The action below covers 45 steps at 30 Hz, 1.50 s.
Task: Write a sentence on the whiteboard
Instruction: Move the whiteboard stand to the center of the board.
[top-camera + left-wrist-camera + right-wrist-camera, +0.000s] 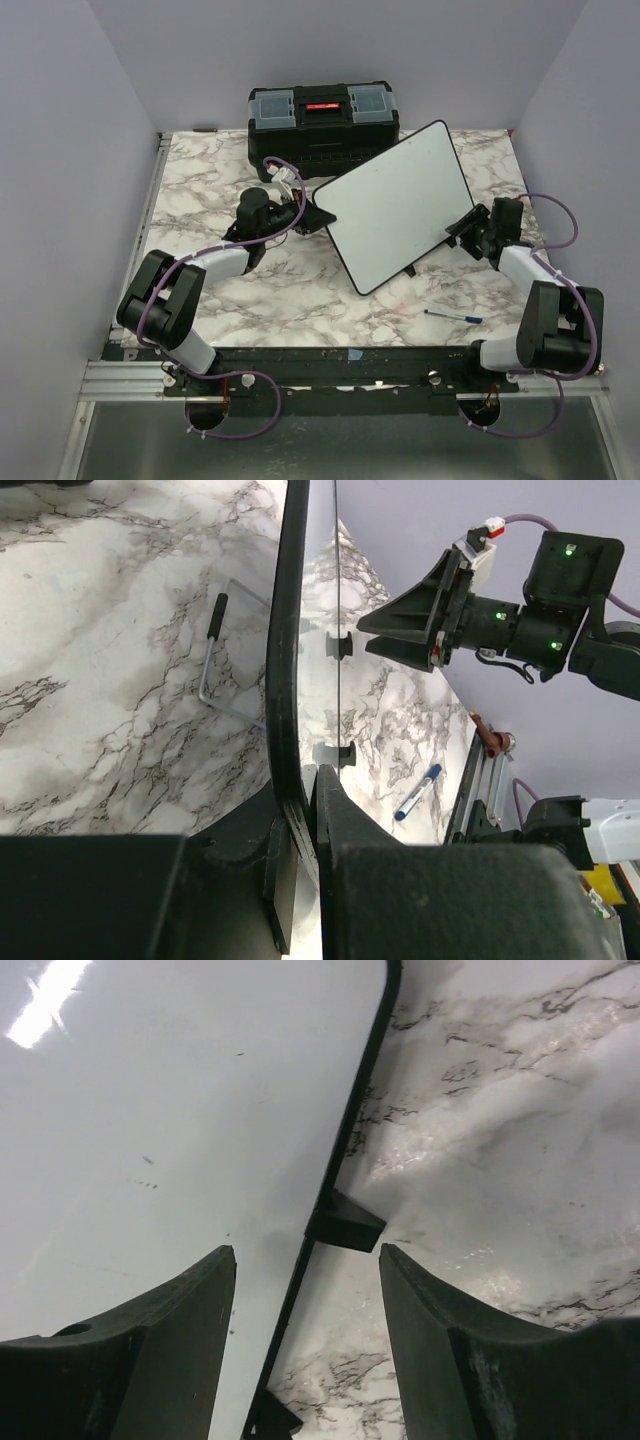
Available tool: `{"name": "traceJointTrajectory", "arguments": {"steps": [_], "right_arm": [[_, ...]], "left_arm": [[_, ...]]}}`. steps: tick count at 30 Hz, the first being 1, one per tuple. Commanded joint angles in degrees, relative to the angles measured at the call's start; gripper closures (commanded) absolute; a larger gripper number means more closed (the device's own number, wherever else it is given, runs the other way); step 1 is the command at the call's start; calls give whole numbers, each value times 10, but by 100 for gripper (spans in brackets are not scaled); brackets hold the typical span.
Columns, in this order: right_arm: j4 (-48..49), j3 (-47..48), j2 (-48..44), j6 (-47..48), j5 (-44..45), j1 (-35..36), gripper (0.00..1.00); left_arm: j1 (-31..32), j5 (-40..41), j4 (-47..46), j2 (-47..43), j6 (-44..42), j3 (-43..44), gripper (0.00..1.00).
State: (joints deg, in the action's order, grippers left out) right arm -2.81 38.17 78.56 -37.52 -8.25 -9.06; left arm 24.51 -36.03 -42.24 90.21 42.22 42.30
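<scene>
Robotics lab cell: marble-print table [200, 185] boxed by plain lilac walls [70, 150].

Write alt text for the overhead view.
A whiteboard with no writing sits askew on a marble table, the left pincer shut on its left edge, the right pincer open at its right edge. A black toolbox stands behind; a pen lies front right.

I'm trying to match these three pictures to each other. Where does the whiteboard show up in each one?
Top external: the whiteboard is mid-picture, turned askew.
Left wrist: it is seen edge-on, with its black rim running up the middle.
Right wrist: its white face fills the upper left, with the rim crossing diagonally.
Shared landmark: the marble table.
</scene>
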Motion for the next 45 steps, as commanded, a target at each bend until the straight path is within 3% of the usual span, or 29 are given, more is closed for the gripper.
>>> {"name": "traceJointTrajectory", "arguments": {"steps": [1, 7, 13, 16, 18, 24, 34, 45], "right_arm": [[-8, 6, 26, -14, 50, 0, 38], [22, -8, 59, -16, 38, 0, 39], [54, -19, 78, -14, 32, 0, 55], [57, -19, 83, -12, 32, 0, 58], [62, -20, 83, -11, 29, 0, 65], [71, -20, 91, 0, -12, 0, 99], [69, -50, 72, 5, -82, 22, 99], [64, -69, 32, -57, -64, 172, 99]], "left_arm": [[9, -14, 5, 4, -63, 6, 100], [9, -14, 4, 6, -64, 8, 100], [9, -13, 8, 5, -65, 8, 100], [10, -12, 10, 6, -66, 8, 100], [10, -13, 11, 7, -67, 9, 100], [10, -11, 26, -1, -74, 12, 100], [10, 1, 101, -58, -100, 11, 100], [10, 31, 192, -170, -128, -31, 100]]}}
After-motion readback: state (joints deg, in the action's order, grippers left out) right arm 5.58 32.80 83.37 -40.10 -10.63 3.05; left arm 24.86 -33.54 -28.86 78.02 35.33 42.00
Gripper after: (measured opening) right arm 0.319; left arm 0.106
